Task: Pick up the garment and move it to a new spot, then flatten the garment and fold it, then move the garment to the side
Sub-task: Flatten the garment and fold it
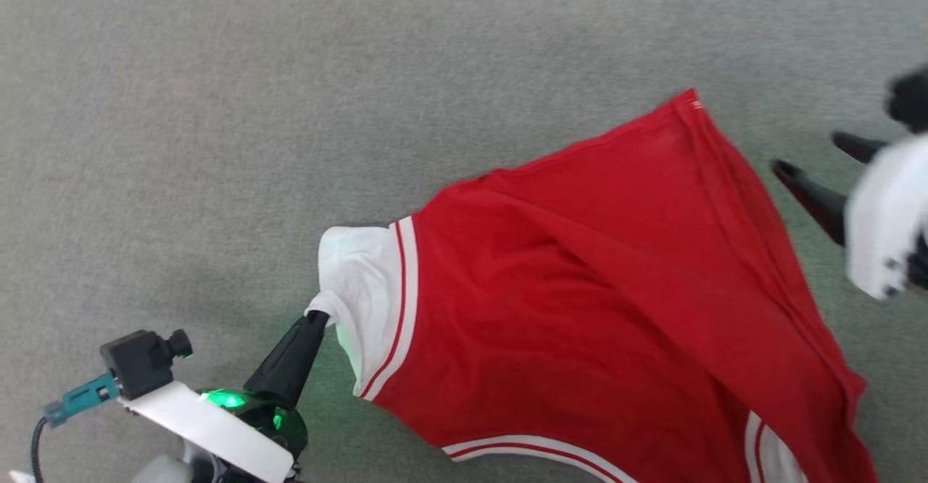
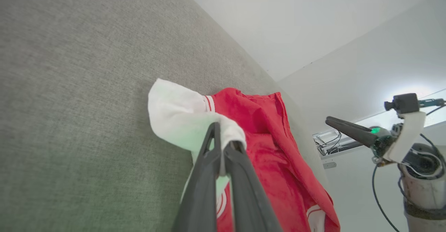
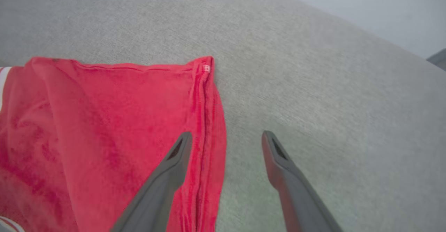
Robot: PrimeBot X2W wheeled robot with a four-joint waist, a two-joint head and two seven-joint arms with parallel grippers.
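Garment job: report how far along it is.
Done, apparently: the garment lies partly spread on the grey surface. In hand: the left gripper is shut on the white sleeve; the right gripper stands open beside the red hem, holding nothing. Left: creases run across the body, so flattening is unfinished; folding and moving it aside are not yet done.

A grey, finely woven fabric surface [image 1: 217,106] is spreading from eight o'clock round to two o'clock in the head view. In the left wrist view a pale wall [image 2: 296,23] is rising beyond its edge at one o'clock, and a white frame carrying dark cables [image 2: 327,144] is sitting between three and four o'clock.
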